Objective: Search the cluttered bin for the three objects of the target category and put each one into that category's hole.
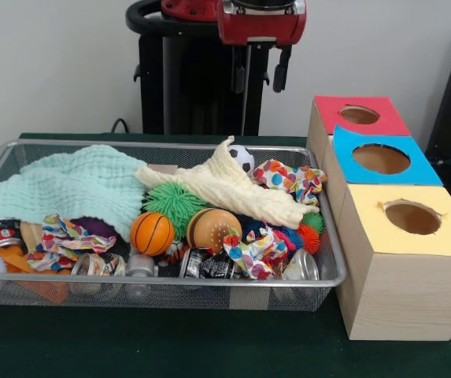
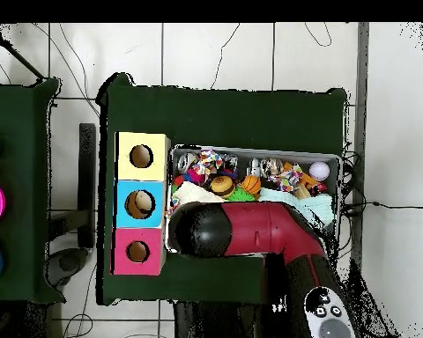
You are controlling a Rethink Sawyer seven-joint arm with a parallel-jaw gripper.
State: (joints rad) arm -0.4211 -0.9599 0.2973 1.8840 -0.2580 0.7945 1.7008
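Hanging high above the far rim of the large shallow silver wire-mesh bin, the robot's hand shows two dark fingers pointing down, spread apart with nothing between them. It is clear of the clutter below. On the dark green tabletop the bin holds three small white polka-dot cloths: one lies at the bin's right end against the far rim, one sits crumpled near the front rim right of centre, and one lies near the front left. A mint green waffle cloth covers the far left part, and a cream knitted cloth stretches across the middle. An orange toy basketball sits near a green spiky ball. Just beside the bin's right end stand three pale wooden boxes in a row; the nearest one, yellow-topped, carries the ragged round hole, empty as far as can be seen. In the overhead view the red arm covers part of the bin
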